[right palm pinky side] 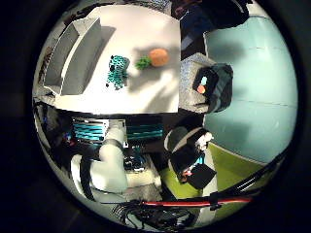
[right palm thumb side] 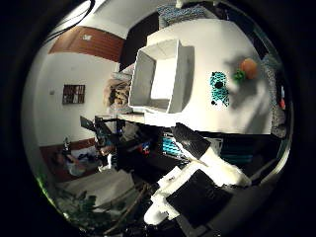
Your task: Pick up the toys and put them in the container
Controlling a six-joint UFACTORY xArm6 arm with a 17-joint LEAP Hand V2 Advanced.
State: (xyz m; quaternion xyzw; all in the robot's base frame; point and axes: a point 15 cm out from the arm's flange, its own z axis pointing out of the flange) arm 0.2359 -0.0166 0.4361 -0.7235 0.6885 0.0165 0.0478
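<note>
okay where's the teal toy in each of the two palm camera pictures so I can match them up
Little finger side view: the teal toy lies on the white table, between the white container and the orange toy.
Thumb side view: it lies on the same table, again between the container and the orange toy.
Shared landmark: the white container, open and empty in the thumb side view.
</note>
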